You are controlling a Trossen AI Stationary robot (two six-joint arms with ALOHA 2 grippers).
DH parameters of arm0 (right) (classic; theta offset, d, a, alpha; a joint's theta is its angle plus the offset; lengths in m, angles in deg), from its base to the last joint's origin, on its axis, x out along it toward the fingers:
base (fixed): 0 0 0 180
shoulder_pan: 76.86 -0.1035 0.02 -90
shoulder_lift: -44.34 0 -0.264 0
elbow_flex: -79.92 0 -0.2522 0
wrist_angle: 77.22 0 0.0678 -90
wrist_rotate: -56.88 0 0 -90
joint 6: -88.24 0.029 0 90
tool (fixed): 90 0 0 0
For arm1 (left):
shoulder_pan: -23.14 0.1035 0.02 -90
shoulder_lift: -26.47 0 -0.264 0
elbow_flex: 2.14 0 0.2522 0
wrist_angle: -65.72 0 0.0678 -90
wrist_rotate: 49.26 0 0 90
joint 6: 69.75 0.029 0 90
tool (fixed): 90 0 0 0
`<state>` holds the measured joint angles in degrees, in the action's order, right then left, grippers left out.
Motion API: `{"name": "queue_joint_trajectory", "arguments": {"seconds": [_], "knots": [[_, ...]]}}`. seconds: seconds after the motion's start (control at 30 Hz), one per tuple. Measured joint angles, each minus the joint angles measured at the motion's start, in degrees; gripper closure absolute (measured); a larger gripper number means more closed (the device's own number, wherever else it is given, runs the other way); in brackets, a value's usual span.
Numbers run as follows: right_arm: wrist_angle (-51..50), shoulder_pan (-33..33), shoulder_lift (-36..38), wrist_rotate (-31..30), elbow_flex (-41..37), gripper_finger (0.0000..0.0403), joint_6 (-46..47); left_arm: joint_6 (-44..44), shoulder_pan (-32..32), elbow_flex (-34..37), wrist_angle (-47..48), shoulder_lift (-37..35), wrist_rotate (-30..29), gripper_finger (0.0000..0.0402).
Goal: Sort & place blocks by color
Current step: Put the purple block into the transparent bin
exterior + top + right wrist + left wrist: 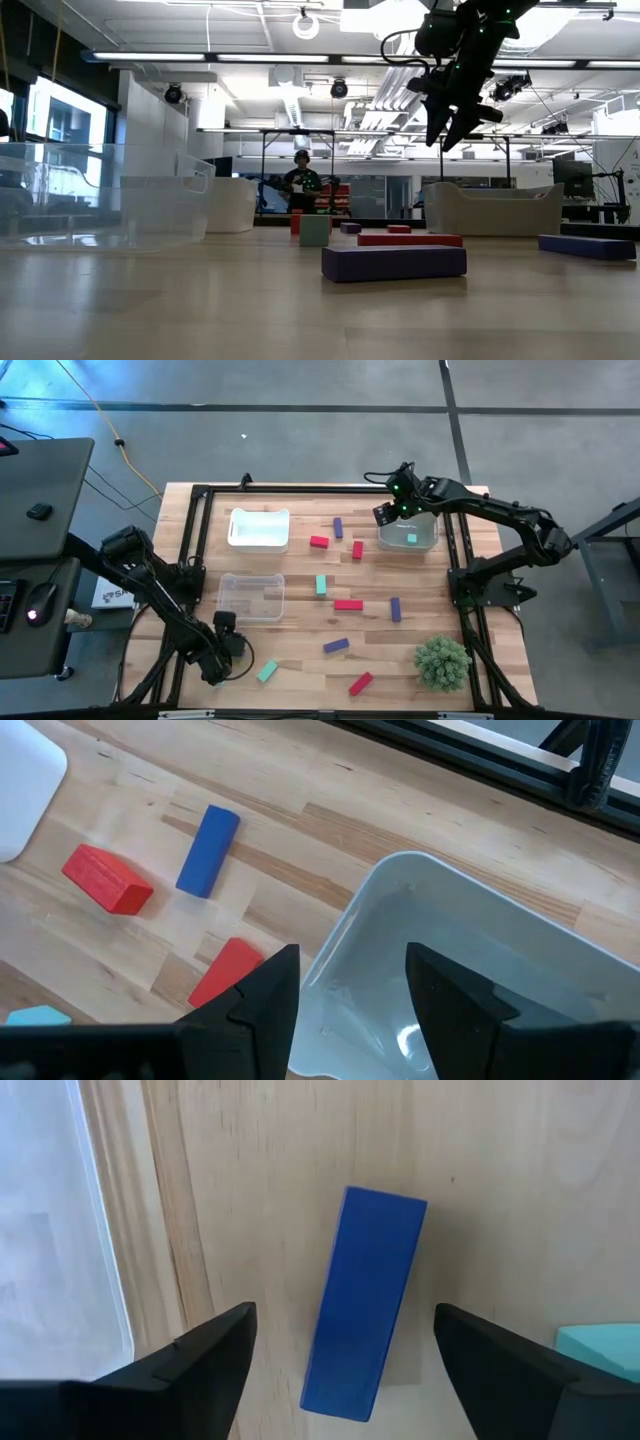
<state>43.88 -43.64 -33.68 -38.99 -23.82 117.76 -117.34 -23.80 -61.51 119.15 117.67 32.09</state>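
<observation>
From above, the left gripper (228,650) is hovering at the worktop's front-left corner, the right gripper (392,510) near the back-right bin (408,532) holding a teal block (411,539). The left wrist view is showing jaws apart, straddling a purple block (364,1302); lowering squarely before closing should work best. No readable writing.

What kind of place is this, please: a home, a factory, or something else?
Probably a robotics lab or open workshop. Two robot arms stand on a framed wooden table, the floor is bare concrete with cables, and the room shows exposed ceiling ducts and strip lights.
</observation>
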Motion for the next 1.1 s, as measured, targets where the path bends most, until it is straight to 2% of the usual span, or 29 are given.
{"name": "queue_joint_trajectory", "arguments": {"seconds": [0.47, 0.73, 0.93, 1.1], "knots": [[0.0, 0.02, -0.02, 0.07, 0.0, 0.0229, -0.02, -0.04, 0.06, 0.27, -2.31, 0.85, 2.88, 0.0232], [0.0, 0.01, -0.02, 0.31, 0.0, 0.0229, 0.0, -1.33, 0.42, 0.27, -2.4, 0.85, 2.7, 0.0273], [0.0, 0.01, -0.02, 0.33, 0.0, 0.0229, -0.01, -2.18, 0.88, 0.24, -2.79, 0.65, 2.7, 0.032], [0.02, -0.01, -0.02, 1.82, 0.0, 0.0229, -1.48, -4.27, 1.31, 0.22, -3.01, 0.45, 2.81, 0.0323]]}}
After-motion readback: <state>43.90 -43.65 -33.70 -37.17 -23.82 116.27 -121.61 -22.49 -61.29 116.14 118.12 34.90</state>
